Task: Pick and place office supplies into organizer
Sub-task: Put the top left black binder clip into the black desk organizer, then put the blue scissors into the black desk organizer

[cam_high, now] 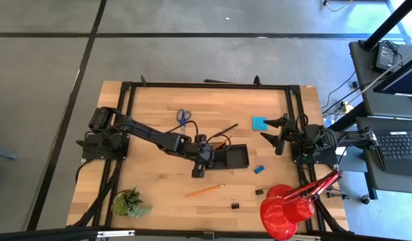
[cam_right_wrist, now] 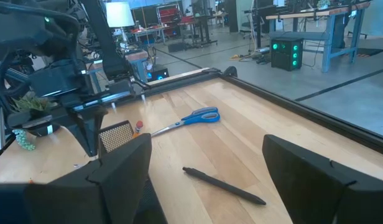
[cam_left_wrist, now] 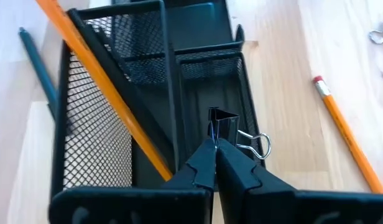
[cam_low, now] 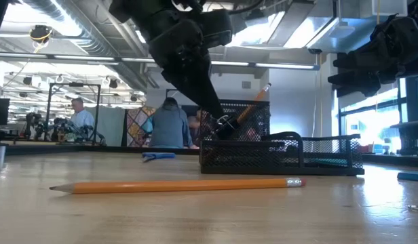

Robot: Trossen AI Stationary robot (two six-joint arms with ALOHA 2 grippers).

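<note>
While pinching a binder clip (cam_left_wrist: 232,127), the left tool (cam_left_wrist: 214,149) hides the organizer's (cam_left_wrist: 117,134) near end.

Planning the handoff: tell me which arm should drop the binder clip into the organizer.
Left. The left gripper already has its jaws shut on a binder clip right over a compartment of the organizer. The right gripper waits at the table's right edge, jaws open and empty.
</note>
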